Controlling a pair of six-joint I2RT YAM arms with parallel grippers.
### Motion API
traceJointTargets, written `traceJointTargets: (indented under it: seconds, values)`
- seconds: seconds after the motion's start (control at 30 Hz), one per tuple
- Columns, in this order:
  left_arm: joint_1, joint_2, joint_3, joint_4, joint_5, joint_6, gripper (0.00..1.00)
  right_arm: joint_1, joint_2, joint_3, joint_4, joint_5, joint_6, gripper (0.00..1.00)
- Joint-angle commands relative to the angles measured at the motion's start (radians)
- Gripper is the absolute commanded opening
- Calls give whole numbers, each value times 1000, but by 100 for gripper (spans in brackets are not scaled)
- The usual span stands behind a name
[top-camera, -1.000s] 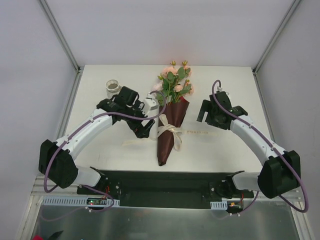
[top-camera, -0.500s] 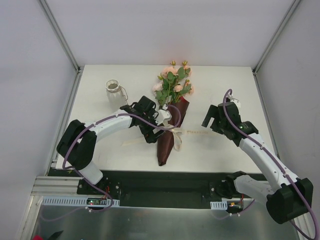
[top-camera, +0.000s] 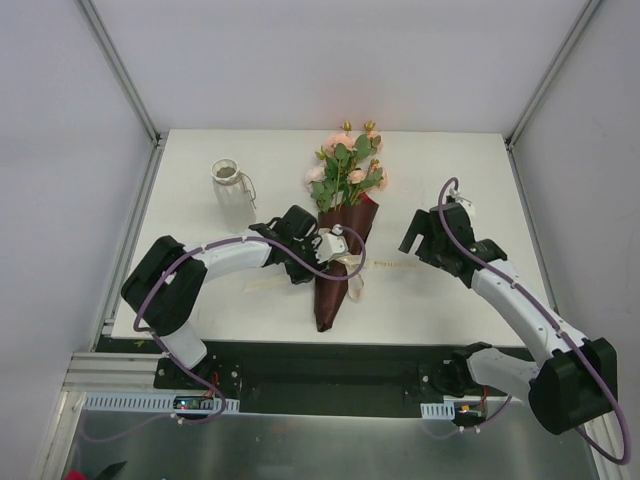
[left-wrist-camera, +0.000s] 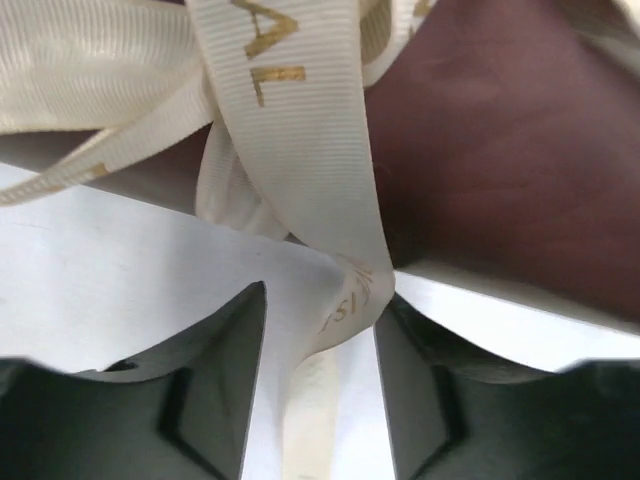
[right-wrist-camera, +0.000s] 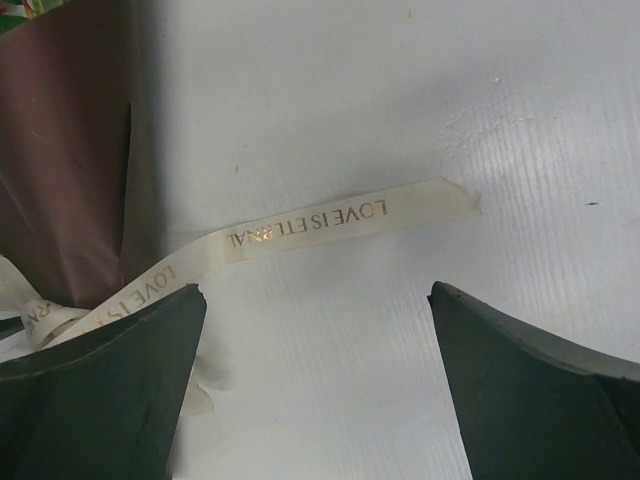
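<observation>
Holds the left fingers (top-camera: 320, 244) at a narrow gap astride one strand of the cream ribbon (left-wrist-camera: 300, 190), brushing it on one side without pinching it. Sits tight against the bow (top-camera: 338, 262) tied midway along the dark red wrap (top-camera: 328, 295). Spreads the right fingers (top-camera: 408, 240) wide above the ribbon's loose tail (right-wrist-camera: 330, 220), which lies flat on the tabletop (top-camera: 450, 180) just right of the wrap and reads LOVE IS ETERNAL. Shows pink flowers (top-camera: 348, 165) at the wrap's far end, its point toward the near edge, and a jar (top-camera: 228, 183) well apart at far left.
</observation>
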Motion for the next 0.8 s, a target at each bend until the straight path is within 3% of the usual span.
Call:
traceJointTargets:
  seconds: [0.0,0.1,0.13,0.47,0.77]
  values:
    - [-5,17,22,38,-30,28,32,-3,33,-12,65,-30,40,98]
    - [-3,19,39,38,-50,21,3,-3,58,-33,110,-39,55,96]
    - [-3,16,42,38,-66,16,0,-3,67,-44,120,-47,62,96]
    - [69,-124,201,-115,-77,-21,0,26,242,-84,278,-123,297,96]
    - [84,-150,220,-191,-47,-27,0,92,357,-30,291,-157,548,93]
